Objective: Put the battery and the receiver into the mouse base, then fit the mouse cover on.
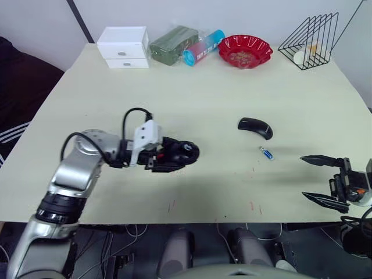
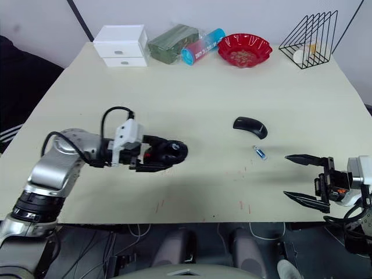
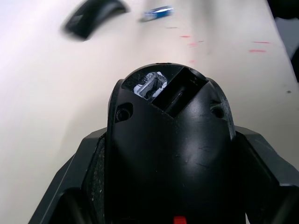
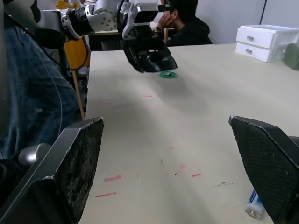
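Left gripper clamping the mouse base just above the table, right gripper hanging wide open and empty, mouse cover lying right of the base, apparently a battery resting just in front of the cover

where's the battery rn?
In the left eye view the battery lies on the table, right of centre, just beside the mouse cover and ahead of the open right gripper.

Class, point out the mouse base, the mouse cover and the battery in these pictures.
mouse base (image 3: 168, 140), left wrist view, on its glossy underside.
mouse cover (image 1: 255, 126), left eye view, middle of the arched shell.
battery (image 1: 267, 153), left eye view, middle of its body.
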You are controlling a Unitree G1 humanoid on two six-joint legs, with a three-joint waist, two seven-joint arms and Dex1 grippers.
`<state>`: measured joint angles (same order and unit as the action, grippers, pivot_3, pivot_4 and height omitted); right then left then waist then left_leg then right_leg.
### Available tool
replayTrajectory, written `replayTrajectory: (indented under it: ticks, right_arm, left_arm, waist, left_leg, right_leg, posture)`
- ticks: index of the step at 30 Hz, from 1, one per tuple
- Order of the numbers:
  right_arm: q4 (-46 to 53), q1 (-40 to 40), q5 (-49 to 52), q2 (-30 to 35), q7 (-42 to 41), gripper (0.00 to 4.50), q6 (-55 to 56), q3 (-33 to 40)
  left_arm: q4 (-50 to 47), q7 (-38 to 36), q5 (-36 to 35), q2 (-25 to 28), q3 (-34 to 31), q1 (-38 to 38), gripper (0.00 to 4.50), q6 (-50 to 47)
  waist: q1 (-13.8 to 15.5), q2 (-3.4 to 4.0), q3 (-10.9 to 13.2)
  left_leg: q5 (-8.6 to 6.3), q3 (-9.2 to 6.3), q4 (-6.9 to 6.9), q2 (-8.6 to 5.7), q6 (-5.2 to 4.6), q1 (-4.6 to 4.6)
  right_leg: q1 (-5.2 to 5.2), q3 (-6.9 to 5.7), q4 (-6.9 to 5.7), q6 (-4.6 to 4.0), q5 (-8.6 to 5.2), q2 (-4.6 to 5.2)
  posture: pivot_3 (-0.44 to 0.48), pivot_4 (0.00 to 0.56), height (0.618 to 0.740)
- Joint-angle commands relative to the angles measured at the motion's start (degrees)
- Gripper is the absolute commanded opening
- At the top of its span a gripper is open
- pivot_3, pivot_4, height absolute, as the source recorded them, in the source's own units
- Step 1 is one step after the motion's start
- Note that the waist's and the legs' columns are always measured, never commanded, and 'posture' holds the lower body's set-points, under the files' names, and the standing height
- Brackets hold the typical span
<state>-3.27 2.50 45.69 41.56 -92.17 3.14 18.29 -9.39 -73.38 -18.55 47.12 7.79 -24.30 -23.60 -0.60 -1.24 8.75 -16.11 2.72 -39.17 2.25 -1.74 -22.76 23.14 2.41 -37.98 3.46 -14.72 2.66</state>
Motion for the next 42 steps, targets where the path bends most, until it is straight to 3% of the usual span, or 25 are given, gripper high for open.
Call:
replayTrajectory:
  ticks: [1, 7, 17, 28, 36, 42]
  right_arm:
    - [1.99, 1.39, 1.06, 0.45, -0.33, 4.50, 0.47, 2.06]
    - [3.78, 3.43, 1.26, 0.28, -0.33, 4.50, 0.19, 3.43]
    - [5.99, 5.88, 0.17, -0.59, 1.05, 4.50, -0.21, 4.91]
    - [6.62, 6.18, -0.25, -0.22, 3.43, 4.50, -1.08, 5.27]
    - [9.04, 5.77, -3.13, -0.70, 14.08, 4.50, -4.47, 5.19]
    - [15.69, 7.86, -7.77, -0.99, 29.25, 4.50, -11.83, 4.01]
  left_arm:
    - [-3.80, 1.60, 2.39, -1.55, 4.00, -1.46, 2.96, -0.57]
    - [-4.40, 5.06, 6.98, -5.86, 10.01, -1.87, 2.96, -0.24]
    - [-3.34, 9.37, 14.30, -8.76, 16.55, -1.81, 2.96, -1.39]
    - [2.18, 8.23, 17.83, -11.31, 20.22, -2.21, 2.96, 1.10]
    - [1.24, 7.96, 18.57, -11.83, 20.53, -2.99, 2.96, -1.41]
    - [0.14, 7.87, 18.54, -11.83, 21.29, -3.68, 2.96, -5.20]
  waist:
    - [0.06, 0.01, 0.00]
    - [0.25, 0.02, 0.01]
    - [0.33, 0.04, 0.01]
    - [1.39, 0.18, -0.08]
    - [1.42, 0.32, -0.16]
    - [1.47, 0.32, -0.17]
  left_leg:
    - [0.00, -0.02, 0.00, 0.00, 0.00, 0.00]
    - [0.00, -0.01, -0.05, -0.01, 0.00, 0.00]
    - [0.00, -0.04, -0.05, -0.01, -0.01, 0.00]
    - [0.00, -0.01, -0.06, -0.04, -0.01, 0.04]
    - [0.00, -0.02, -0.06, -0.05, -0.01, 0.10]
    - [0.00, -0.04, -0.06, -0.06, -0.01, 0.07]
  right_leg:
    - [0.00, -0.01, 0.00, 0.00, 0.00, 0.00]
    - [-0.01, 0.01, -0.01, 0.00, 0.00, 0.00]
    - [-0.01, 0.02, -0.01, 0.00, 0.00, -0.01]
    - [-0.06, 0.05, 0.02, 0.00, 0.00, -0.01]
    - [-0.15, 0.03, 0.06, 0.01, 0.00, -0.01]
    - [-0.14, -0.01, 0.07, 0.02, -0.01, -0.01]
  posture:
    - [0.000, 0.150, 0.740]
    - [0.000, 0.150, 0.740]
    - [0.000, 0.150, 0.740]
    - [0.000, 0.150, 0.740]
    - [0.000, 0.150, 0.740]
    - [0.000, 0.150, 0.740]
